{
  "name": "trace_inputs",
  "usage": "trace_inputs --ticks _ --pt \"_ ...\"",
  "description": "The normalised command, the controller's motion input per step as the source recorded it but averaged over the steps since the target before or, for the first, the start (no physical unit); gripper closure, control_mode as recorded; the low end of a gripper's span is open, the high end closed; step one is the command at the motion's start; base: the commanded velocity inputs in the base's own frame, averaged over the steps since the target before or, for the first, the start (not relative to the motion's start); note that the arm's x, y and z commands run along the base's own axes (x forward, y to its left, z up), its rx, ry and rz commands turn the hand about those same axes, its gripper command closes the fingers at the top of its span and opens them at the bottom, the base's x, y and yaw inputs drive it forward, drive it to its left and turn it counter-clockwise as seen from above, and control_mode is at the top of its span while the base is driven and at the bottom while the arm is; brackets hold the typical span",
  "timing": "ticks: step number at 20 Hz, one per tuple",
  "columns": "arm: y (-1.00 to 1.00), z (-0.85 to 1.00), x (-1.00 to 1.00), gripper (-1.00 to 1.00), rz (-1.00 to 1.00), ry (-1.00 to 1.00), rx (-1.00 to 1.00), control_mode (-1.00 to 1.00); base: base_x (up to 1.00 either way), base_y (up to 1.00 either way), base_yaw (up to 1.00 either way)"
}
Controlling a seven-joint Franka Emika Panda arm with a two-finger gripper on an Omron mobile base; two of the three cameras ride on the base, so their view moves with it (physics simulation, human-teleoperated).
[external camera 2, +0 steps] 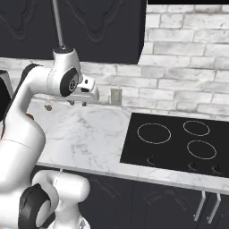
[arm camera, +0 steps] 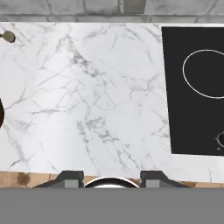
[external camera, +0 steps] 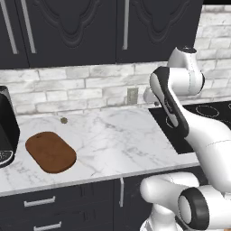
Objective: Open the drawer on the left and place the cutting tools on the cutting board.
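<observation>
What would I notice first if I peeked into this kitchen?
First the big white robot arm, bent high over the marble counter, its gripper hanging in the air with nothing in it. Then the reddish-brown cutting board, lying bare on the counter's left side next to a black appliance. On the right sits a black cooktop with white rings.

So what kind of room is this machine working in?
A kitchen, computer-rendered by the look of it. A marble counter carries a wooden cutting board and a black cooktop with ring burners, backed by a grey brick wall under dark cabinets.
</observation>
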Motion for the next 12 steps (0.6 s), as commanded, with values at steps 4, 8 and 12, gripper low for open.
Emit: trace_inputs --ticks 4,8,12 --pt "0.06 0.00 -0.25 -1.00 0.00 -0.02 -0.02 -1.00 0.00 0.00 0.00" --pt "0.57 0.00 -0.61 -1.00 0.09 -0.09 -0.18 -1.00 0.00 0.00 0.00" --pt "0.74 -0.04 -0.54 -1.00 0.12 -0.04 -0.27 -1.00 0.00 0.00 0.00"
